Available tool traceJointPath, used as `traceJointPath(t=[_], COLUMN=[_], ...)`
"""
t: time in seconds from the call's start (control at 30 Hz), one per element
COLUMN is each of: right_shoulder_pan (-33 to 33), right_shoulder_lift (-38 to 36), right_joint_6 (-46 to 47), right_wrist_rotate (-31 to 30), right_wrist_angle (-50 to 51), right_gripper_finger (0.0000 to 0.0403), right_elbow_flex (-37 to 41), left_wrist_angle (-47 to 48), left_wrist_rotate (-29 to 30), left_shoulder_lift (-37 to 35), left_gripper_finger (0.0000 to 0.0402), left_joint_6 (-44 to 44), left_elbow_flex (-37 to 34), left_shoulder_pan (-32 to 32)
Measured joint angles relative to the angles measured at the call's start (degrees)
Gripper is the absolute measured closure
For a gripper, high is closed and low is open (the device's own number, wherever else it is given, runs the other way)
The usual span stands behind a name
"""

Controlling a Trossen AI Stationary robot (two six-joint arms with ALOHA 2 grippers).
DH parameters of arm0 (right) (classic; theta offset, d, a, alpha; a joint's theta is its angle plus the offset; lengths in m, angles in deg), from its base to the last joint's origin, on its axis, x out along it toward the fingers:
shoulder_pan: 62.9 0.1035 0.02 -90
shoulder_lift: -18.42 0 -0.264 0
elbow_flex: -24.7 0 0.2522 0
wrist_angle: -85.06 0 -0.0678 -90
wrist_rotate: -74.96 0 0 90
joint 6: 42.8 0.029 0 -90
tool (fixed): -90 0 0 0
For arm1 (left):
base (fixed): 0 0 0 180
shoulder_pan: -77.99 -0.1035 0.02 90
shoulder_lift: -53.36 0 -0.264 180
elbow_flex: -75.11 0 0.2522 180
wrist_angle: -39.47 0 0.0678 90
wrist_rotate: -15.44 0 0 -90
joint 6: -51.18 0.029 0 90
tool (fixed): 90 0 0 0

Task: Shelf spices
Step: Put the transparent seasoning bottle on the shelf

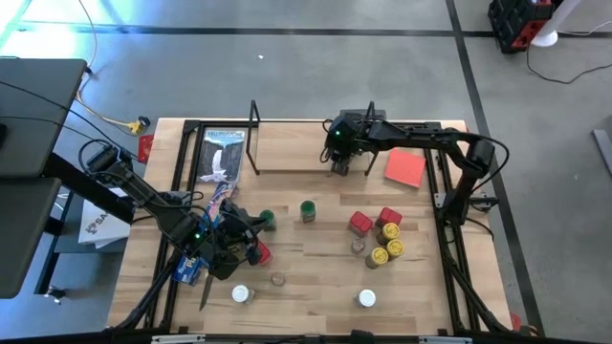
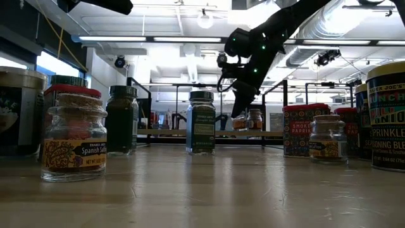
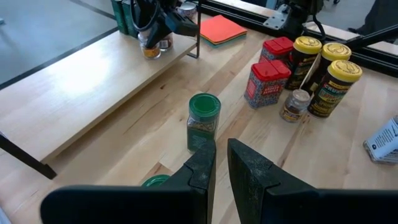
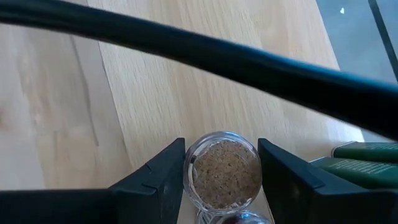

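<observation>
There, a cork-topped jar (image 4: 225,173) sits between the right gripper's (image 4: 221,177) fingers.

Near jar (image 2: 74,134): "TRADER JOE'S", "Spanish Saff…"
Red tin (image 2: 305,129): "SMOKED PAPRIKA"
Big jar at edge (image 2: 386,116): "TRADER JOE'S", "SPRINKLE", "SEASONING BLE…"
Other labels: too small to read

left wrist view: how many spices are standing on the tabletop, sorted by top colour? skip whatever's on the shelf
green-lidded jars: 2 (one only peeks in beside the fingers)
red tins: 2
yellow-lidded jars: 3
small tan-topped jar: 1
white-topped jar: 1 (at the right edge)
total: 9
</observation>
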Motion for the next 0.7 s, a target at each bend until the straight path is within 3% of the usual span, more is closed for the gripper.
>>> traceJointPath(t=[0.17, 0.7], right_shoulder_pan=[0.0, -0.1], right_shoulder_lift=[-0.5, -2.1], right_joint_6=[0.0, -0.5], right_wrist_rotate=[-2.5, -1.5], right_wrist_angle=[2.6, 5.6], right_gripper_finger=[0.0230, 0.0227], right_elbow_flex=[0.0, 0.2], left_wrist_angle=[0.0, -0.2], left_wrist_rotate=[-0.1, -0.1], left_shoulder_lift=[0.0, 0.0], left_gripper_finger=[0.0365, 0.0365], left_joint_6=[0.0, 0.0], left_elbow_flex=[0.0, 0.0], left_shoulder_pan=[0.0, 0.0])
